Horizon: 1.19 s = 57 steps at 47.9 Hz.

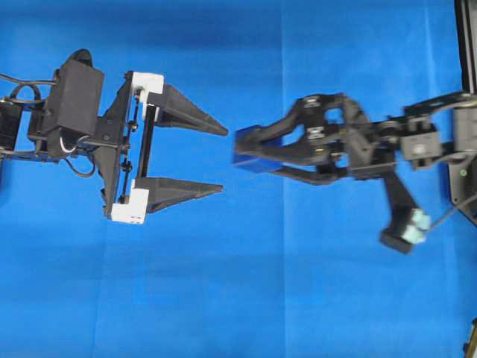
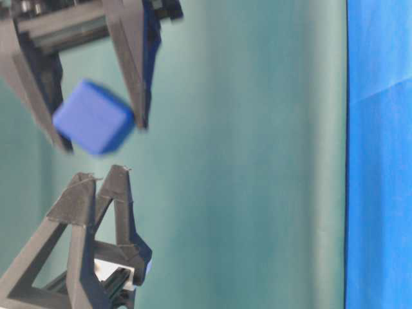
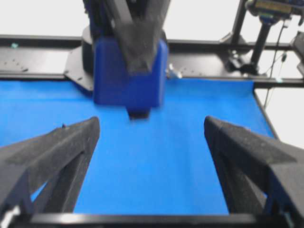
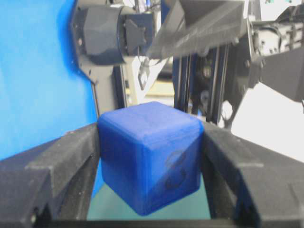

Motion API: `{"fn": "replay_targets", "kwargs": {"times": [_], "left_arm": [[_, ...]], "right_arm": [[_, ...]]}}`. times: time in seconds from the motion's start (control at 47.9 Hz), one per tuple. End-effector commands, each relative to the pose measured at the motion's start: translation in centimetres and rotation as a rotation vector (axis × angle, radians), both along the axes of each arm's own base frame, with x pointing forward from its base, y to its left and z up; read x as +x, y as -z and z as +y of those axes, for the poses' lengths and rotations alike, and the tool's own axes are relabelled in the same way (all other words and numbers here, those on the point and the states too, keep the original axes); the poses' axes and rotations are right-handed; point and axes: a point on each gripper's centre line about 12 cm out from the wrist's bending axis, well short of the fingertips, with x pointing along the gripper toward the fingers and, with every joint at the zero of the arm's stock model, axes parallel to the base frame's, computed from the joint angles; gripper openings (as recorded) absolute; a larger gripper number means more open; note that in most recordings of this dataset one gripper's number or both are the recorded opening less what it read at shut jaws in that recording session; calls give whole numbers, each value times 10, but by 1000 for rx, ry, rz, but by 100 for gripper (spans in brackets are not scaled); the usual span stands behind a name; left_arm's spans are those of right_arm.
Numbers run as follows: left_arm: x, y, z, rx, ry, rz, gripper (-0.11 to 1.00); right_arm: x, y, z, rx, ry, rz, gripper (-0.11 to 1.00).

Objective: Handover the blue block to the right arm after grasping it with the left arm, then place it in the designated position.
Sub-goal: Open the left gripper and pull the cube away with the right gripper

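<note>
Above the blue cloth-covered surface (image 1: 223,298), a handover.
Right black gripper (image 1: 246,153) clamps the small dark-blue rounded cube (image 1: 250,158); left white-capped gripper (image 1: 222,160) stands wide open, apart.

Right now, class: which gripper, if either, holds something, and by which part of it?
The right gripper holds the blue block, its fingertips pressed on two opposite side faces. The left gripper stands open and holds nothing.

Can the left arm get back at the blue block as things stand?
Probably yes. The left gripper is open and faces the blue block across a clear gap, but the right gripper is clamped on it, so only the faces left free are reachable.
</note>
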Motion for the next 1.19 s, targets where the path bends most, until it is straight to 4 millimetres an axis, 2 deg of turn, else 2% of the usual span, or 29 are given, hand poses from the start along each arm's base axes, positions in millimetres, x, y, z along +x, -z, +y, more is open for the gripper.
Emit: {"fn": "replay_targets", "kwargs": {"times": [0.0,0.209,0.438,1.044,1.169], "left_arm": [[-3,-11,0,-3,2,-34,93],[-3,-11,0,-3,2,-34,93],[-3,-11,0,-3,2,-34,93],[-3,-11,0,-3,2,-34,93],[-3,-11,0,-3,2,-34,93]], "right_arm": [[-18,-17,2,6,0,-45,45],[-49,-22,2,1,32,-27,45],[-66,-20,5,-11,58,25,45],[-68,-18,5,-13,60,34,45],[-68,-19,5,53,67,37,45]]}}
